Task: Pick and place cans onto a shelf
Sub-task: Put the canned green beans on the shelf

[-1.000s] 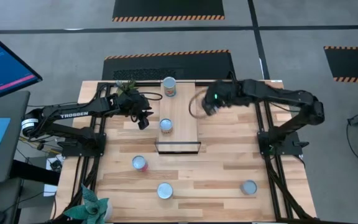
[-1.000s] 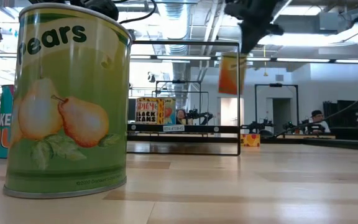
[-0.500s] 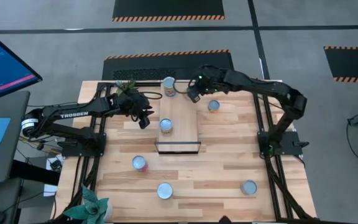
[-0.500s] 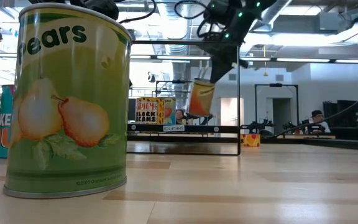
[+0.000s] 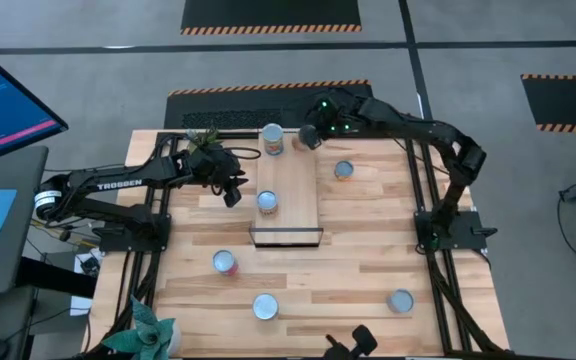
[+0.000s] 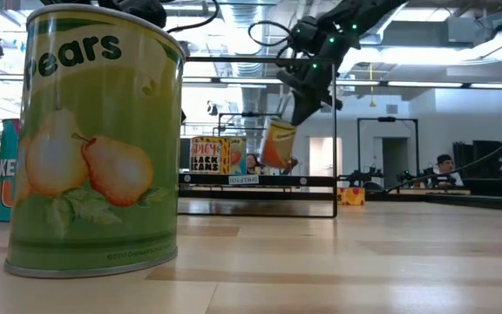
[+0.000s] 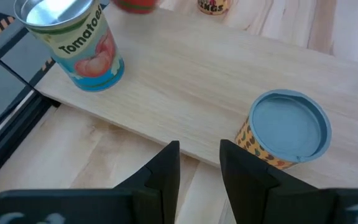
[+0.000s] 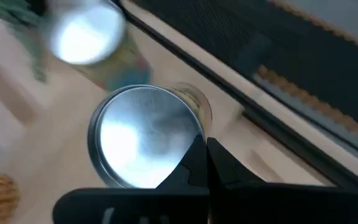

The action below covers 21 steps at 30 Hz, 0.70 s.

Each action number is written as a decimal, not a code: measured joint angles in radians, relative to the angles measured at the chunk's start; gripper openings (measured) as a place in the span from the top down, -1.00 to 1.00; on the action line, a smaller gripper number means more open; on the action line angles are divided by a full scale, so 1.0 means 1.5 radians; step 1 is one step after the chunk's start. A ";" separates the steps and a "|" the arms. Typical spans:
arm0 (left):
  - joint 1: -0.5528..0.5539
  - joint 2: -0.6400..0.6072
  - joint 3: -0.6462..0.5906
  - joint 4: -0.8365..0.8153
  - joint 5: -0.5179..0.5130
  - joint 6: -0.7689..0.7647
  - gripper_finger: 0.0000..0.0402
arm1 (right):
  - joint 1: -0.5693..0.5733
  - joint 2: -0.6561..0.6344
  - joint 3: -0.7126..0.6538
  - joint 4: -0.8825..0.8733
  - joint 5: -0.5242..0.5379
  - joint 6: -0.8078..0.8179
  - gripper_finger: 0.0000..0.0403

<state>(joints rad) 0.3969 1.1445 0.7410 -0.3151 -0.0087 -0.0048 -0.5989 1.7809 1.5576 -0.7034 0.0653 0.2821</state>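
At the left, the left end effector is parked beside the shelf, its fingers parted and empty. Two cans are already stood on the shelf. Further right, an orange can is carried tilted over the shelf's far end, pinched at its rim by the closed right end effector. The tin is judged rigid, smooth and slippery, so a grip across the sides would likely hold better.
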 joint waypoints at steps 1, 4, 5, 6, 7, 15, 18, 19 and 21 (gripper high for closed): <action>0.000 0.000 0.000 0.000 0.000 0.000 0.49 | -0.002 0.008 0.009 -0.008 -0.003 -0.001 1.00; 0.000 0.000 0.000 0.000 0.000 0.000 0.49 | -0.001 0.034 0.038 -0.002 -0.012 -0.001 1.00; 0.000 0.000 0.000 0.000 0.000 0.000 0.49 | 0.002 0.042 0.048 -0.003 -0.012 -0.002 1.00; 0.000 0.000 0.000 0.000 0.000 0.000 0.49 | 0.002 0.050 0.057 -0.001 -0.016 -0.002 1.00; 0.000 0.000 0.000 0.000 0.000 0.000 0.49 | 0.003 0.057 0.063 -0.005 -0.021 -0.002 1.00; 0.000 0.000 0.000 0.000 0.000 0.000 0.49 | 0.014 0.093 0.083 -0.019 -0.027 -0.002 1.00; 0.000 0.000 0.000 0.000 0.000 0.000 0.49 | 0.014 0.092 0.083 -0.025 -0.024 -0.002 1.00; 0.000 0.000 0.000 0.000 0.000 0.000 0.49 | 0.014 0.092 0.083 -0.023 -0.024 -0.002 1.00; 0.000 0.000 0.000 0.000 -0.001 0.000 0.49 | 0.014 0.092 0.083 -0.024 -0.024 -0.002 0.98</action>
<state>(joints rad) 0.3969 1.1446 0.7410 -0.3153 -0.0097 -0.0048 -0.5778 1.9194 1.6817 -0.7395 0.0296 0.2794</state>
